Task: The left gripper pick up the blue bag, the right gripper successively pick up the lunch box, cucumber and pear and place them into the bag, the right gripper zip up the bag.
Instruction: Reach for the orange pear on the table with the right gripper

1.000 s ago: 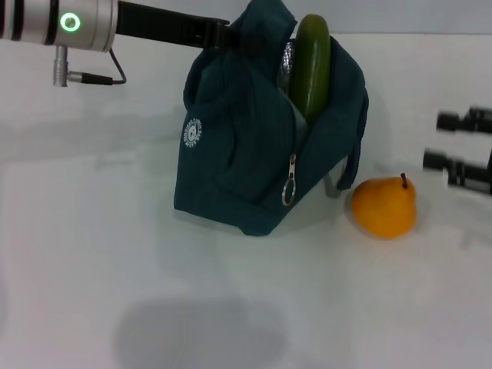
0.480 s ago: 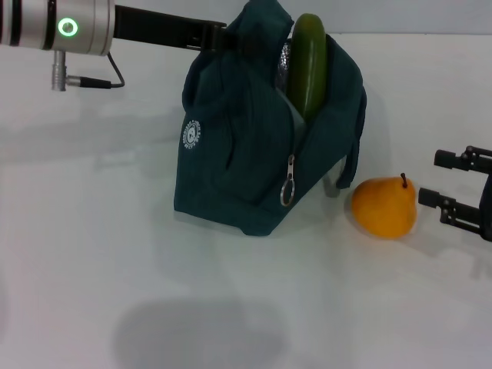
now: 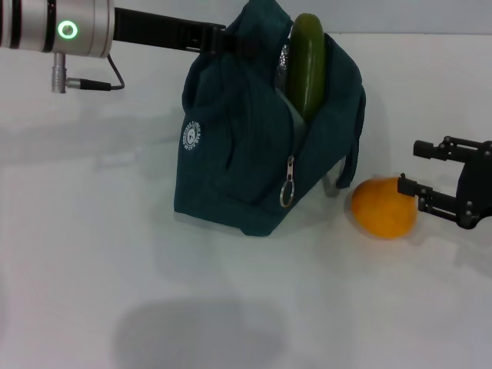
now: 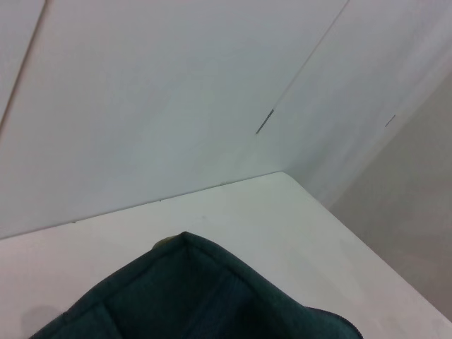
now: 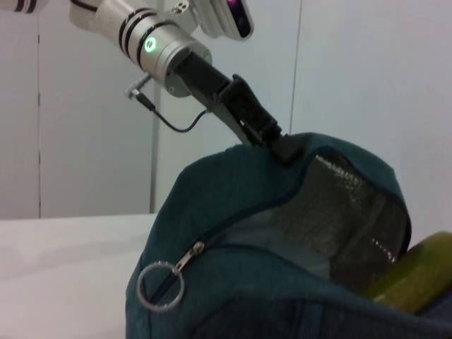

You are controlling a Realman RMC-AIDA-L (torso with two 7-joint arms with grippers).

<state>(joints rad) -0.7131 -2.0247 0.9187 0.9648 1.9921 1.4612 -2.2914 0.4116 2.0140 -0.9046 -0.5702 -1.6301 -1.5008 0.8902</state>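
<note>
A white worktop (image 3: pixel 154 269) is backed by pale wall panels. The blue bag (image 3: pixel 254 146) stands toward the far edge, unzipped, with the cucumber (image 3: pixel 306 65) poking upright from its mouth. Its top is pinched shut in the left gripper (image 3: pixel 219 36). Near the right edge, the right gripper (image 3: pixel 413 169) is spread wide, one finger touching the pear (image 3: pixel 382 207) beside the bag.

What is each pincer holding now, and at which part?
Left pincer grips the blue bag at its top edge. Right pincer is open beside the pear, holding nothing.
</note>
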